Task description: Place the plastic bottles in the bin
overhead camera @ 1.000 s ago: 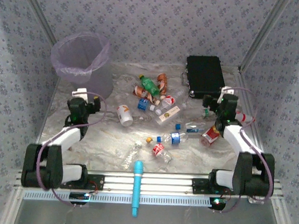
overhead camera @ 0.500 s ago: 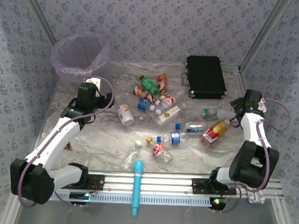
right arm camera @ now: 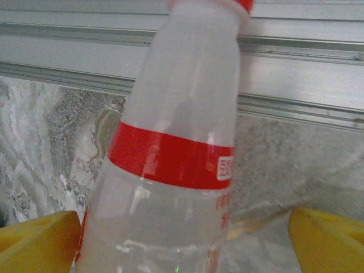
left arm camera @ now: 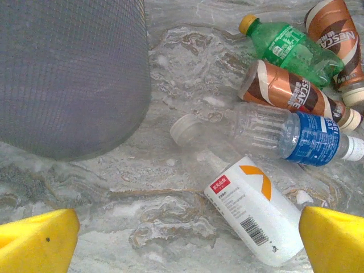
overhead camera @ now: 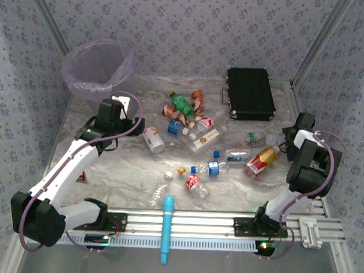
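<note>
While the blue tool (overhead camera: 166, 228) lies untouched across the near rail, both arms have unfolded from the tucked poses they held a second ago. The right arm (overhead camera: 307, 169) has swung out to the right edge of the bench (overhead camera: 138, 171). Its wrist view has the right jaws standing wide about a red-band bottle (right arm camera: 170, 142). One pad (right arm camera: 34, 239) sits just beside the bottle's wall and the other is clearly apart, so I judge it straddled, not yet gripped. The left arm (overhead camera: 72, 162) has stretched out to the right. The left jaws are wide and empty, hanging over a white bottle (left arm camera: 256, 213) that lies on the bench near the bin's foot. Just past it a blue-label bottle (left arm camera: 284, 133), two brown bottles (left arm camera: 290, 91) and a green bottle (left arm camera: 293, 51) crowd together. The mid-bench scatter has not shifted. Farthest back, the bin (overhead camera: 76, 77) stands in the left corner, its bag seemingly empty from above, with a black case (overhead camera: 250, 93) to the right. Both arms have gone from rest to first picks, and the whole pile remains to clear.
</note>
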